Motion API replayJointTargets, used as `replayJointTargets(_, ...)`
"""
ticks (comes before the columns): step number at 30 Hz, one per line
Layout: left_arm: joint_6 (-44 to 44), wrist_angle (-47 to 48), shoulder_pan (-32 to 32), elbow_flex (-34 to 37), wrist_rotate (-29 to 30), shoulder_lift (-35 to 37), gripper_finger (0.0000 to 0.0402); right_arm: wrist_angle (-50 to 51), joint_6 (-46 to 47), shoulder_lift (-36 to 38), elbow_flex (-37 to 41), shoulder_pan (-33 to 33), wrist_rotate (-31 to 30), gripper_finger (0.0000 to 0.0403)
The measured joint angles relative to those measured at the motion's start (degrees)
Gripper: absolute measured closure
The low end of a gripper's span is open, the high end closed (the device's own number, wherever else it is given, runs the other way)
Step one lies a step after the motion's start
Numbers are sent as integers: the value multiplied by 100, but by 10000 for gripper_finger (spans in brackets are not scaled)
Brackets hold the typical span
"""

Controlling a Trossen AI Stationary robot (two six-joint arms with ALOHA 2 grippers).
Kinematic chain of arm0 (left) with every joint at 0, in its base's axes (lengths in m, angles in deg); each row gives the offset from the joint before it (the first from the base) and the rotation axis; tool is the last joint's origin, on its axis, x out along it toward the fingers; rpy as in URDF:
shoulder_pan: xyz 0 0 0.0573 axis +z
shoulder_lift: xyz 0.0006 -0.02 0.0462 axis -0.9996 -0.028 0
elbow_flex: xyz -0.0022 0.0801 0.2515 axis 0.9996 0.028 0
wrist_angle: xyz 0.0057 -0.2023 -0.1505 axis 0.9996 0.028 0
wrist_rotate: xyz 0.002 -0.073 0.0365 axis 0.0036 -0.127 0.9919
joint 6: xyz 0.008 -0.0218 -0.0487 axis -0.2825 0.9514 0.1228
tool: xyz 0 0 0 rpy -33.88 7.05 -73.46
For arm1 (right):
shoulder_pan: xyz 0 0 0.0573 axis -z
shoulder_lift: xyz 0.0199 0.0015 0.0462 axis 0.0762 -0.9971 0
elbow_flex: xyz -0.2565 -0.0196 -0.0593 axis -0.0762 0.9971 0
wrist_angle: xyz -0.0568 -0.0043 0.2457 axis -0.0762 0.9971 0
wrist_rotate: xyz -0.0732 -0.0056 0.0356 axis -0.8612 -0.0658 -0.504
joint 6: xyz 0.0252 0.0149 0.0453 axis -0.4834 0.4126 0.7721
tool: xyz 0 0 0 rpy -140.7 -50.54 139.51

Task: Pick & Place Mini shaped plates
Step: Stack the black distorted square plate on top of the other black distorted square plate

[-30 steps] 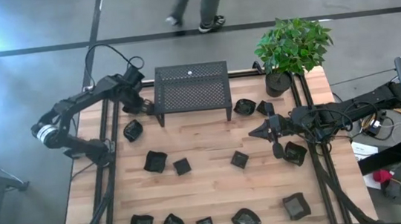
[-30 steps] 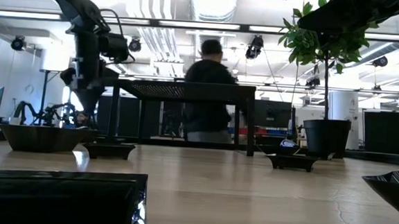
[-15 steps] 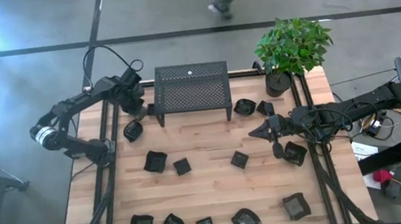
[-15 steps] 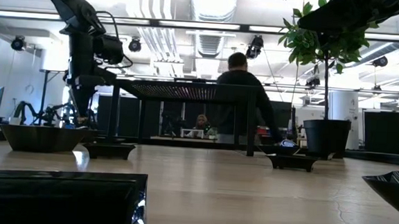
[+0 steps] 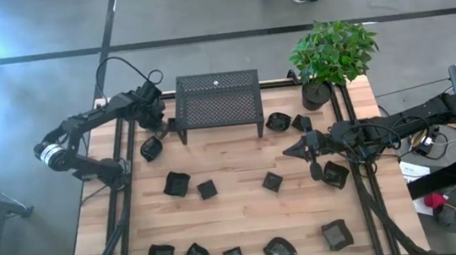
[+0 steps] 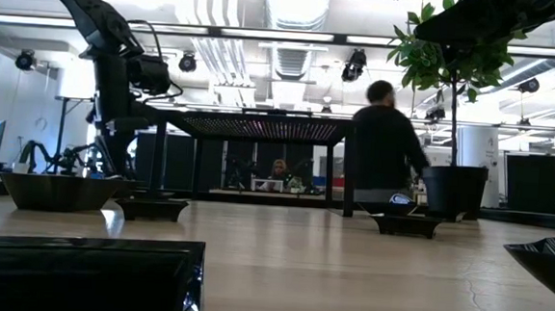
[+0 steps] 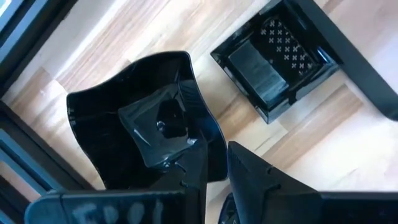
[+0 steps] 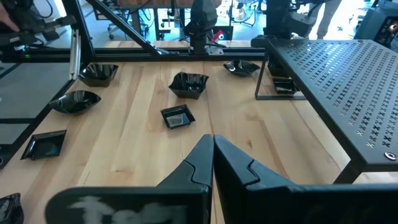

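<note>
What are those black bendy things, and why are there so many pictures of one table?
Those are two robot arms, each ending in a two-finger pincher called a gripper. One camera looks straight down from above, one sits low at table height, and one rides on each arm's wrist.

On the wooden table lie many tiny shiny black plates, plus a black stand full of holes and a potted plant.

The left gripper hangs near the stand's corner. Its wrist camera shows its fingers hanging above the edge of a wavy little plate.

The right gripper waits on the other side, shut and holding nothing. A person walks by behind the table.
</note>
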Motion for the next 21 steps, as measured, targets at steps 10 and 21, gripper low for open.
replayJointTargets(10, 60, -452, -2, 195, 1, -132, 344, -2, -18, 0, 0, 0, -2, 394)
replayJointTargets(21, 60, -578, -7, 219, 20, -429, 344, -2, -17, 0, 1, 0, -2, 394)
